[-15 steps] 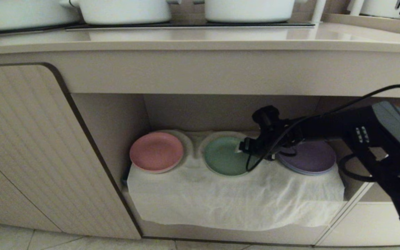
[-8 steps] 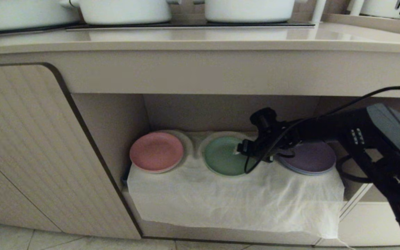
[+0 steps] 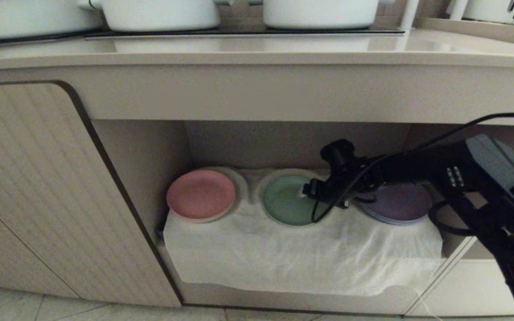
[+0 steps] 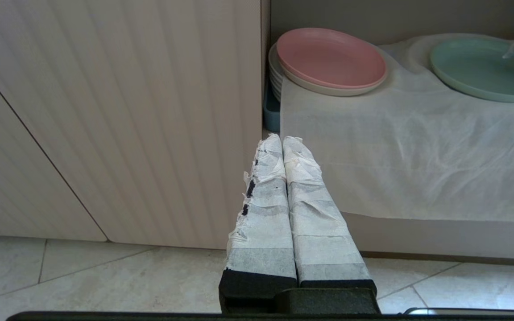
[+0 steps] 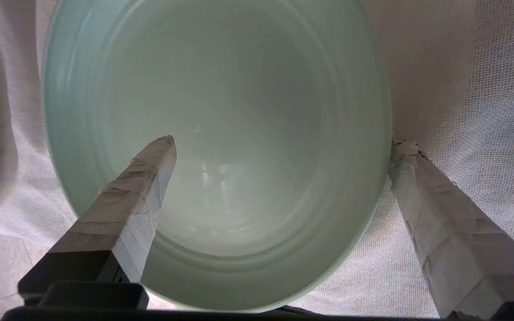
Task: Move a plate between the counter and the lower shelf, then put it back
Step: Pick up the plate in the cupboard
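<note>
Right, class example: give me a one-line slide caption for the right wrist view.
Open right gripper straddling the rim of the mint-green plate, which lies on the white cloth.

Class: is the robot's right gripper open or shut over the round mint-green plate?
Open. The right gripper has its taped fingers spread wide: one over the round mint-green plate, the other outside its rim.

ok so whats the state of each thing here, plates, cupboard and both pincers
green plate: flat on the cloth, lower shelf
right pincer: open, straddling the green plate's rim
left pincer: shut, empty, parked outside
pink plate: atop white stack
purple plate: on the shelf
cabinet door: closed
</note>
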### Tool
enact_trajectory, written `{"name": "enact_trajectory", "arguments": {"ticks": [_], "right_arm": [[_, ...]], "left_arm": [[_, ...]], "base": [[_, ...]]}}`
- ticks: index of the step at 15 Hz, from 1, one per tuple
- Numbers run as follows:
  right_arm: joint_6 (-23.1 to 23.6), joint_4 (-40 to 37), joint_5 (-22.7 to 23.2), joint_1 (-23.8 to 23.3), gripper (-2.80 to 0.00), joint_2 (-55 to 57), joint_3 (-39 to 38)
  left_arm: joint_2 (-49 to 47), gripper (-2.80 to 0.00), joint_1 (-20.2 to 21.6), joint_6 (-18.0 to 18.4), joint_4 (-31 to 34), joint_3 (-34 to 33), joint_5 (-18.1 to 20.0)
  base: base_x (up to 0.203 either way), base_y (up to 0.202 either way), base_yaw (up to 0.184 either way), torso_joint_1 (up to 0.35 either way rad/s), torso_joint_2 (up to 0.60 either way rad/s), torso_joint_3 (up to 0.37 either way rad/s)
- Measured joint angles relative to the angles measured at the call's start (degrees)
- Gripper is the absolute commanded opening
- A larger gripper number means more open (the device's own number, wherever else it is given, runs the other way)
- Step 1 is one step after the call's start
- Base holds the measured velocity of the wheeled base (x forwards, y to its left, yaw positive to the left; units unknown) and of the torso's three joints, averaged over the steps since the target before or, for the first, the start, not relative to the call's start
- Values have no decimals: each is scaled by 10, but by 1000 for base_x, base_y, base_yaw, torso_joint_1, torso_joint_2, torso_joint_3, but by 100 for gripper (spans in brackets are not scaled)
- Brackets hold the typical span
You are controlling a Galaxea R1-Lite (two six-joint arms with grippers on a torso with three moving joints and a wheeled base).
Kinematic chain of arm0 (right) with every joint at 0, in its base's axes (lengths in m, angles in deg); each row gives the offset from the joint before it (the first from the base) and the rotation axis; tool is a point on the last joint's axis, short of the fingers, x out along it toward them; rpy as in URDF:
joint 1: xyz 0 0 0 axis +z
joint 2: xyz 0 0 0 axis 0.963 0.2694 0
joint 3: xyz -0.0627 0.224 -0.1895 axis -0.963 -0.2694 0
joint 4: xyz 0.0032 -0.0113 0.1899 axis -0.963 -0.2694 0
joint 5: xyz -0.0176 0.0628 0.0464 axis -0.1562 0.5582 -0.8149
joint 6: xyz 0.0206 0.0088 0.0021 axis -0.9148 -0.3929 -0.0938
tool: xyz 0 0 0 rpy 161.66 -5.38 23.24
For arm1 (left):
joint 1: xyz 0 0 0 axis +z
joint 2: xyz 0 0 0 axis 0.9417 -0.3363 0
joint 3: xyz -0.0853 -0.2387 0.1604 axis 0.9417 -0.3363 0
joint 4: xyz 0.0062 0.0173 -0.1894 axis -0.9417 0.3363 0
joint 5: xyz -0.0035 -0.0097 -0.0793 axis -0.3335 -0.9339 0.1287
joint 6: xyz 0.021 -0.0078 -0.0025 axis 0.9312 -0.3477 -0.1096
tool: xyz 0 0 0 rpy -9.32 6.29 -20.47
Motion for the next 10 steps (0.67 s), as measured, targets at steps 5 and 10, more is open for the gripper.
{"name": "enact_trajectory", "arguments": {"ticks": [5, 10], "right_arm": [[-1, 2, -1, 2, 0, 1, 0], [0, 8, -1, 2, 0, 2, 0]], "left_arm": [[0, -280, 0, 0, 0, 0, 0], [0, -280, 0, 0, 0, 0, 0]], "base": [[0, 0, 0, 0, 0, 0], [0, 0, 0, 0, 0, 0]]}}
